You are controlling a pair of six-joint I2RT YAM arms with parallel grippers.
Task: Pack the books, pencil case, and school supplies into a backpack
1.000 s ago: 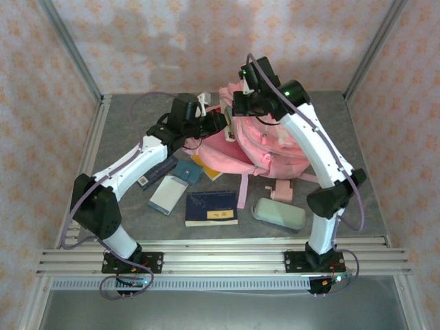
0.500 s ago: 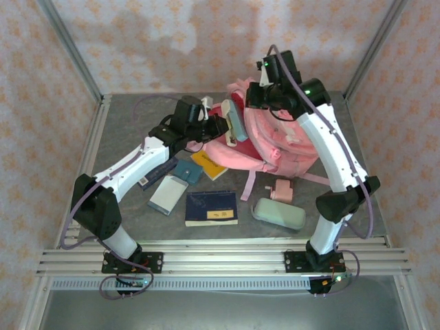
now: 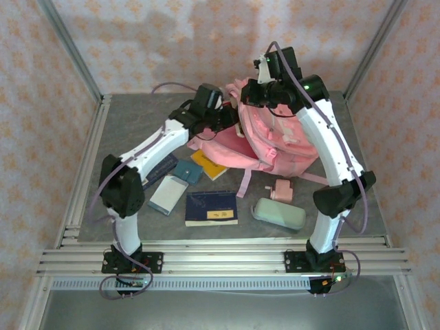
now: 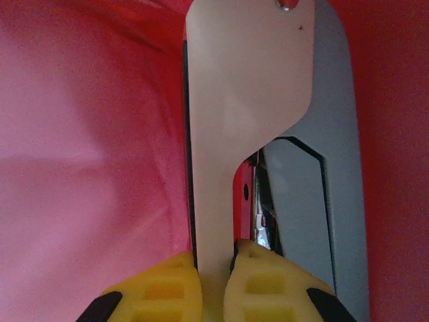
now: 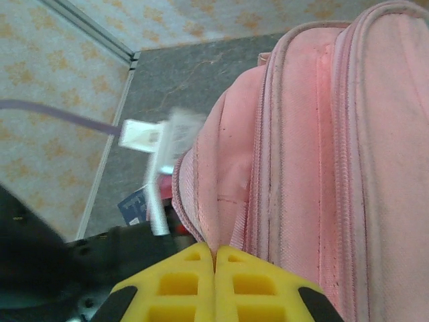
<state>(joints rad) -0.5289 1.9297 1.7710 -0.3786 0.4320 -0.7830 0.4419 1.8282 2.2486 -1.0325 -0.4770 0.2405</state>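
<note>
1. A pink backpack (image 3: 275, 141) sits at the back middle of a grey table (image 3: 137, 124), with its top raised and its mouth facing the left arm.
2. The right hand (image 5: 215, 282) has its yellow fingers pressed together on a fold of the backpack's fabric near the top seam. It appears to be holding the mouth up.
3. The left hand (image 4: 214, 278) is inside the red-pink lining. It pinches one end of the narrow white-and-teal piece (image 4: 248, 80), which points deeper into the bag.
4. That piece looks stiff, light and smooth, so a grip on its flat end could slip. It probably needs only a gentle release.
5. The backpack is soft and floppy, and its mouth would likely sag shut if let go. The seamed rim is the firmest place to hold it.
6. Not yet packed, on the table nearer the arms, are the mint pencil case (image 3: 278, 214), the navy book (image 3: 212, 208), the pink gadget (image 3: 282, 189) and the teal pad (image 3: 185, 170).
</note>
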